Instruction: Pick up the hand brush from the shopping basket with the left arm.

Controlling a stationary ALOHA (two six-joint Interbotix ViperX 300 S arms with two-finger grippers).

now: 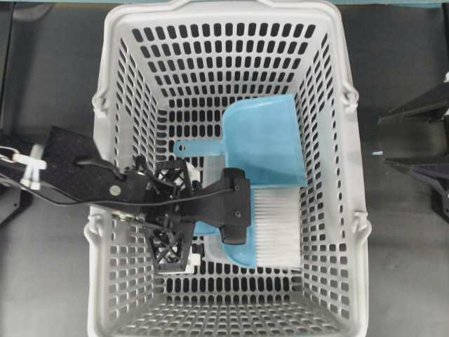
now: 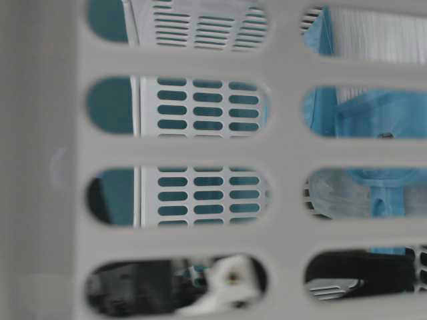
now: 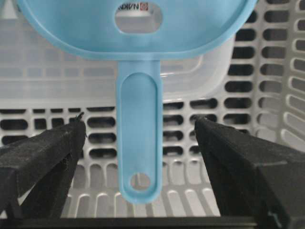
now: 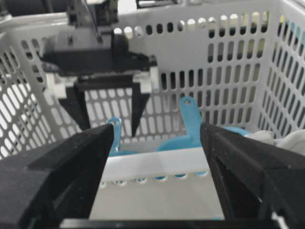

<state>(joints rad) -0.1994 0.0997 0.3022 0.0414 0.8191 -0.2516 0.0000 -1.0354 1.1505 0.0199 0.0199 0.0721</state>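
Left hand (image 1: pixel 175 219) poised inside the shopping basket (image 1: pixel 112 84)

Overhead, its fingers stand apart, hand brush (image 1: pixel 270 228) just ahead (dustpan (image 1: pixel 263 144) beside). Wrist view: brush handle centred between the spread fingers (image 3: pixel 43 152); best to lower squarely, then close on the handle.

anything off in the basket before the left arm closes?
Nothing damaged or spilled. The hand brush lies on a clear plastic container in the shopping basket beside the dustpan, its handle between the open fingers of the left gripper.
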